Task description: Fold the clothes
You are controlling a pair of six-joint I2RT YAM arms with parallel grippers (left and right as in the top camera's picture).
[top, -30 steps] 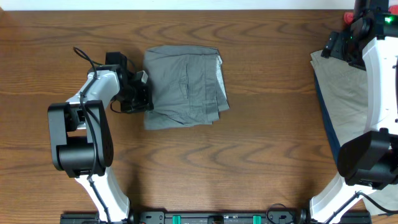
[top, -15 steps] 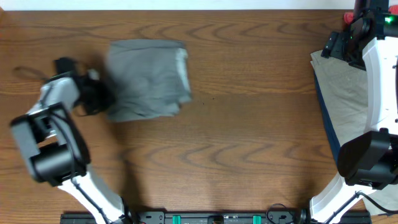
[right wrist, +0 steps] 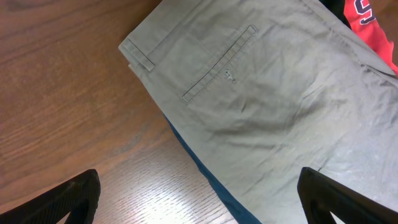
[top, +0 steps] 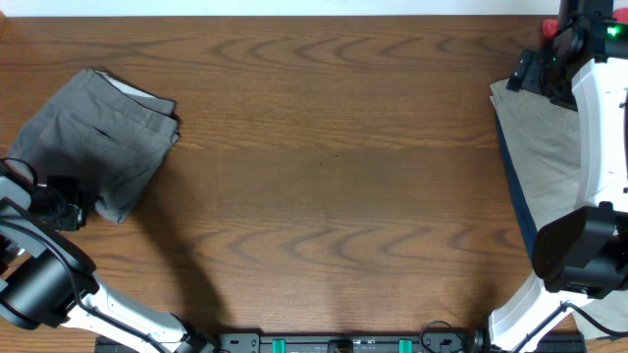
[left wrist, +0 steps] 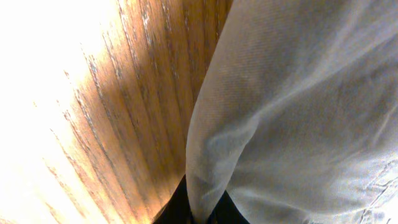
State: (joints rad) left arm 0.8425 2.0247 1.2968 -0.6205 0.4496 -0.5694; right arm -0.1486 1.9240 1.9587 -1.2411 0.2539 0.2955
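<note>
The folded grey-green shorts (top: 98, 142) lie at the table's far left edge. My left gripper (top: 67, 208) is shut on their lower left edge; in the left wrist view the cloth (left wrist: 298, 112) is pinched between the dark fingers (left wrist: 200, 214). My right gripper (right wrist: 199, 196) is open and empty, held above the beige shorts (right wrist: 273, 106) at the right edge, over a blue garment (right wrist: 211, 177) and a red one (right wrist: 367, 25). In the overhead view the right gripper (top: 535, 74) is at the pile's (top: 540, 147) far corner.
The wooden table (top: 334, 176) runs between the two arms. The right arm's white links (top: 599, 127) stand over the pile at the right edge. The left arm's base (top: 39, 284) sits at the lower left.
My left gripper has dragged the folded grey-green shorts from the table's upper middle to the far left edge, rotating them. The right arm has not moved.
</note>
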